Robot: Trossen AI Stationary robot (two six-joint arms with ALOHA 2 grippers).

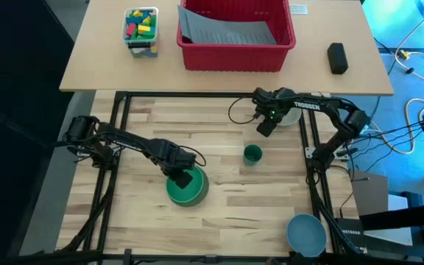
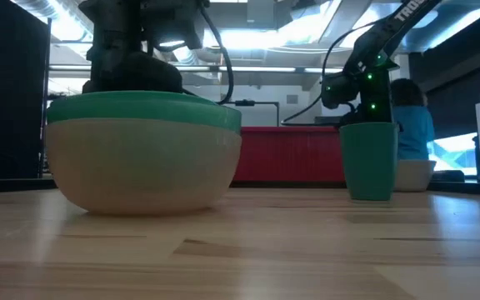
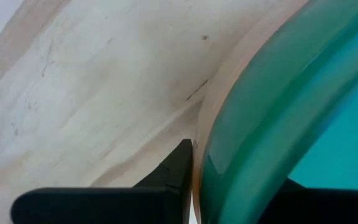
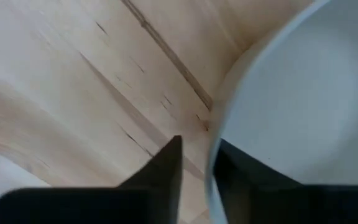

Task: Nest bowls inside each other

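so I'm pinching my right pincer (image 1: 265, 126) together on the rim of the grey-white bowl (image 1: 288, 115) just behind the dark green cup (image 1: 252, 154) to lift it, while my left pincer (image 1: 179, 177) is clamping the teal-green bowl (image 1: 188, 188), in front of the cup, steady as the nest.

Both arms are matte black, built of slim jointed links with loose black cables looping beside them. The right arm (image 1: 322, 110) bears white TROSSEN lettering and small green lights near its wrist. The left arm (image 1: 131, 143) shows white lettering too. Each ends in flat, dark, wedge-shaped fingers (image 4: 160, 174).
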